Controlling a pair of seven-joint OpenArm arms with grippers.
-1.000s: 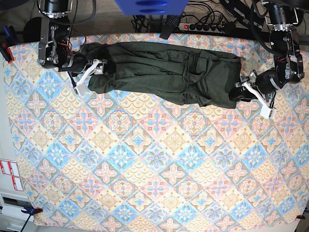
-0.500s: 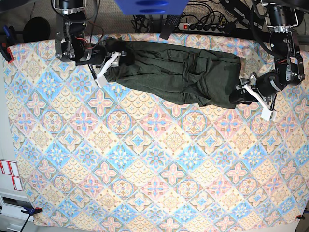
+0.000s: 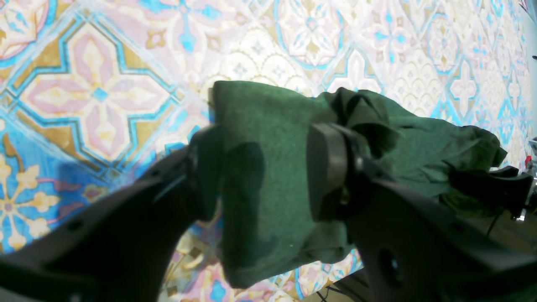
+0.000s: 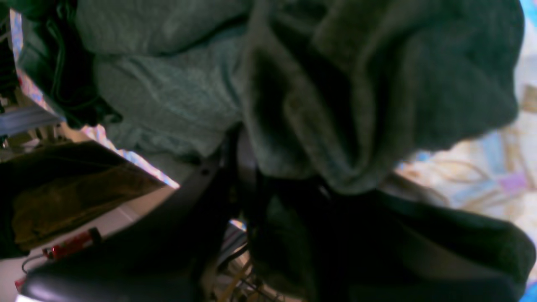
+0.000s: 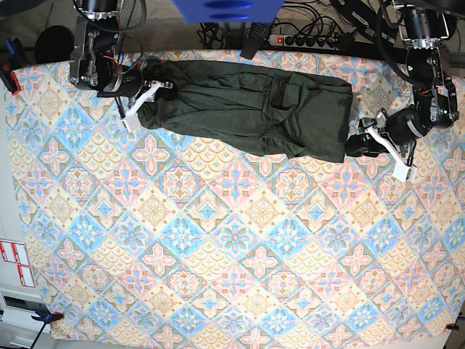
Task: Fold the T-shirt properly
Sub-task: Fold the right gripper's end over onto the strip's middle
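Observation:
The dark olive-green T-shirt [image 5: 247, 109] lies stretched in a long band across the far part of the patterned table [image 5: 232, 247]. My right gripper [image 5: 145, 93] is shut on its bunched left end; the right wrist view shows the cloth [image 4: 176, 96] heaped over the fingers and hiding them. My left gripper [image 5: 357, 143] is partly open above the shirt's near right corner. In the left wrist view the cloth [image 3: 268, 126] lies on the table below the two black fingers [image 3: 323, 167].
A power strip [image 5: 305, 40] and cables lie beyond the far edge. A blue object [image 5: 225, 9] hangs over the far middle. A red clamp [image 5: 9, 76] grips the table's left edge. White labels [image 5: 14, 262] sit off the table at lower left.
My right gripper swung up and toward the middle, then back left with the shirt's end. The shirt is now flatter and tauter, and its right edge has shifted slightly left. My left gripper has barely moved.

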